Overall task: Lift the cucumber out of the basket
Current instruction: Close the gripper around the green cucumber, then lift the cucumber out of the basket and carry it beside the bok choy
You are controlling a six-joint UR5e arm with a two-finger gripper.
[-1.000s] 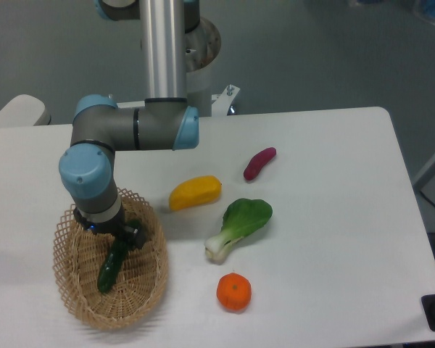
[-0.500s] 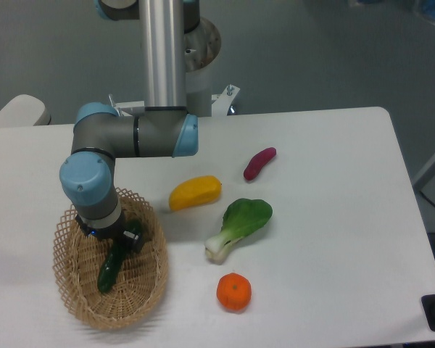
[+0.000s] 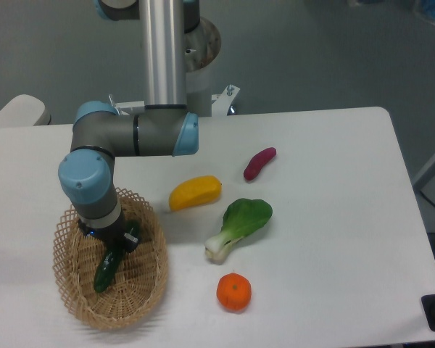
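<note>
The light tan wicker basket (image 3: 158, 279) stands at the front left of the white table. Inside it the dark green cucumber (image 3: 104, 270) slants from upper right to lower left. My gripper (image 3: 116, 244) reaches straight down into the basket, its dark fingers closed around the cucumber's upper end. The wrist above hides the fingertips but not that end of the cucumber. The cucumber's lower end sits low over the basket floor, and I cannot tell whether it touches.
To the right of the basket lie a yellow squash (image 3: 195, 193), a purple sweet potato (image 3: 259, 163), a leafy bok choy (image 3: 239, 226) and an orange (image 3: 233, 291). The arm's elbow (image 3: 134, 134) hangs over the table's left side.
The gripper has shifted slightly down inside the basket. The cucumber has stayed about where it was and keeps its slant.
</note>
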